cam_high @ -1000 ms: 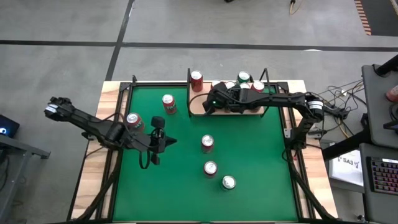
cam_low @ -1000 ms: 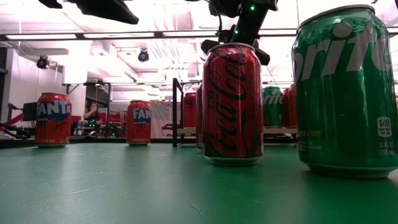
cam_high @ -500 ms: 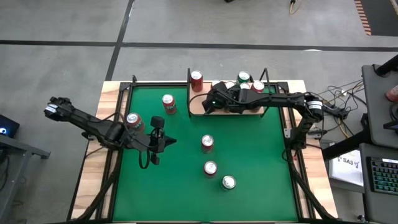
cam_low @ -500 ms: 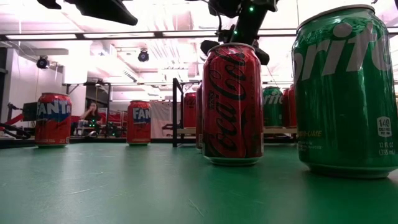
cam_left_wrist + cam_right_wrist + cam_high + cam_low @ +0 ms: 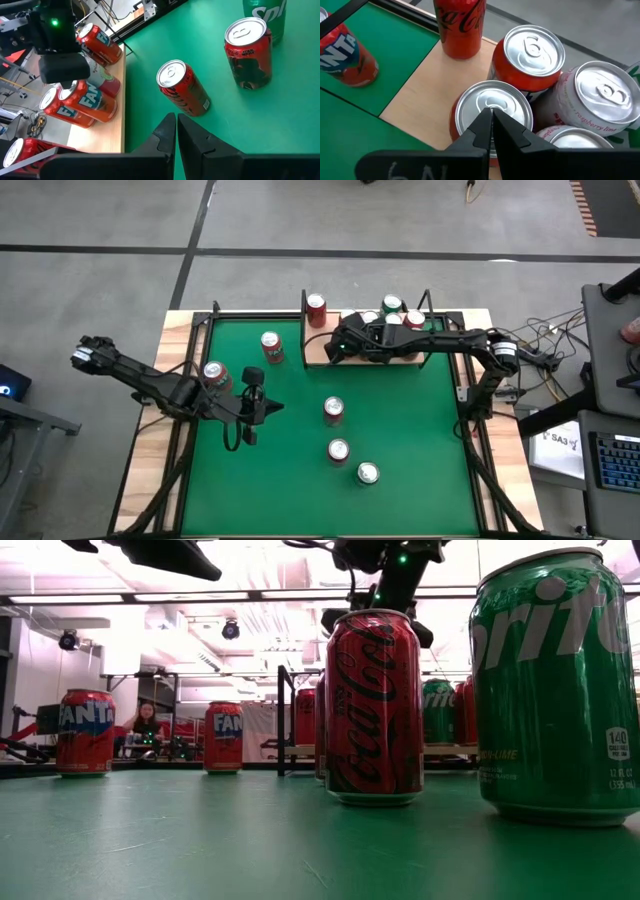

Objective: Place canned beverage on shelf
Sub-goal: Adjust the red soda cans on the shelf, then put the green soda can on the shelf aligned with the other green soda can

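Hovering over the shelf [image 5: 320, 348] at the far edge of the green counter [image 5: 400, 430], the right end effector [image 5: 490, 122] has its fingers pressed together and holds nothing, its tips just above the silver top of a red can [image 5: 492, 107] standing on the tan board. Beside that can on the shelf stand another red can [image 5: 532, 52], a pale raspberry-lime can [image 5: 600, 97] and a Coca-Cola can [image 5: 460, 25] near the shelf's left end. One Fanta can [image 5: 342, 52] stands on the green felt just off the board. The left end effector [image 5: 176, 131] waits over the left half of the counter, also closed and empty, beside a can [image 5: 214, 373] near the left edge. Three more cans stand in a loose line on the open felt: a red one [image 5: 333, 410], a second red one [image 5: 338, 450] and a green Sprite can [image 5: 368, 473] nearest the front. A person [image 5: 147, 720] sits in the room beyond.
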Robot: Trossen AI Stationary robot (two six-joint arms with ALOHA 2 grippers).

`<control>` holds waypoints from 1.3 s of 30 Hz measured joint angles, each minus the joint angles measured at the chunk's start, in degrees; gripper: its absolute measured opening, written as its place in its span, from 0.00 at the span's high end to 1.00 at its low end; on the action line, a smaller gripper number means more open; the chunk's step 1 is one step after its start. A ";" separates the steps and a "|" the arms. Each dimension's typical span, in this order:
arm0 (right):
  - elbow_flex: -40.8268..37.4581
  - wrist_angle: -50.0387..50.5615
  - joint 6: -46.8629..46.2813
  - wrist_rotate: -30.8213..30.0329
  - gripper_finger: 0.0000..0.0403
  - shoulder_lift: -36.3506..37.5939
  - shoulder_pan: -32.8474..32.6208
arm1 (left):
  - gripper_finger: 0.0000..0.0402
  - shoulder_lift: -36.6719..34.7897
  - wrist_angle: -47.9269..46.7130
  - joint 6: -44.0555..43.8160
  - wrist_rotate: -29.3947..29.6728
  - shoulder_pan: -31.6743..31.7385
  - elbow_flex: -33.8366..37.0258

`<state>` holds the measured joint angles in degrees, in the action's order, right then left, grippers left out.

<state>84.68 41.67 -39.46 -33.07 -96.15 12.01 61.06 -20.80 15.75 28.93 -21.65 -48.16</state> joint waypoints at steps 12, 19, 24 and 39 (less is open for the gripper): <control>0.02 0.04 0.33 -0.49 0.98 0.65 -0.38 | 1.00 0.02 0.24 -0.85 0.00 0.01 0.00; 0.02 -0.07 1.94 -1.34 0.98 2.95 -0.61 | 1.00 0.02 1.26 -5.08 0.00 0.00 0.00; 0.02 -0.16 3.93 -1.15 0.98 6.43 -2.11 | 1.00 0.02 1.29 -9.72 -0.01 0.00 0.00; 0.02 -0.51 1.68 15.74 0.98 13.45 -14.69 | 1.00 4.98 8.00 -15.24 -0.11 -0.08 0.00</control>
<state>84.71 41.16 -37.78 -17.34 -82.70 -2.68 66.04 -12.80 0.51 28.82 -21.73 -48.16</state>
